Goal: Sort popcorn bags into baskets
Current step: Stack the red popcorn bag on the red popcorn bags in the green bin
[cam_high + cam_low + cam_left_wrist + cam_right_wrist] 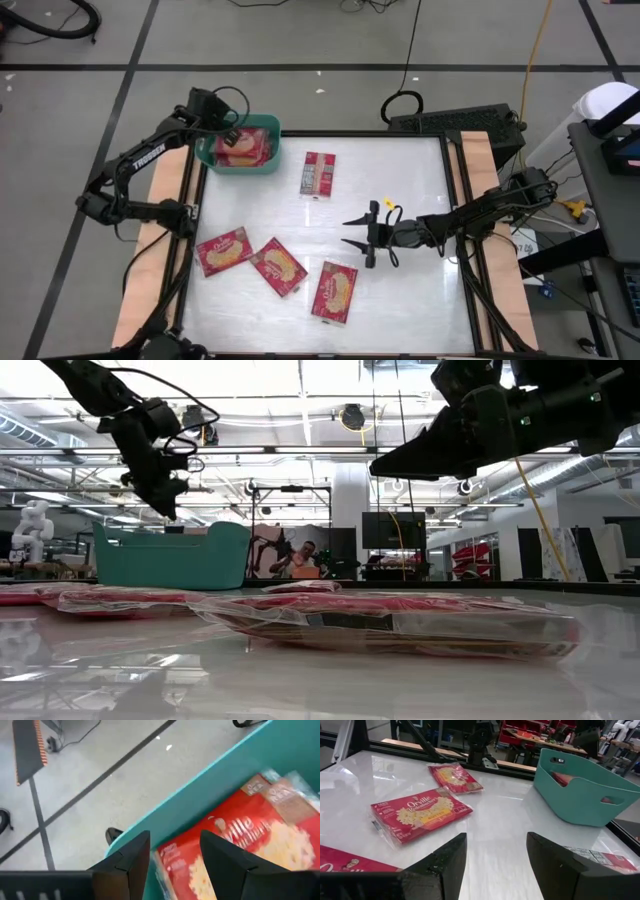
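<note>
The teal basket (pixel 262 163) stands at the table's far left and holds red popcorn bags (pixel 243 146). My left gripper (pixel 227 134) hovers open over the basket's left part; in its wrist view a picture-side bag (pixel 260 825) lies in the basket under the fingers. Three bags lie picture side up near the table's near edge (pixel 224 250) (pixel 278 267) (pixel 335 292). One more lies print side up (pixel 318 174) to the right of the basket. My right gripper (pixel 356 229) hangs open above the table's middle, pointing left, touching nothing.
The table (pixel 420 300) has bare white surface on its right half and between the bags. Wooden rails run along its left and right sides. The low view shows the nearest bag (pixel 390 622) flat on the table and the basket (pixel 170 557) behind it.
</note>
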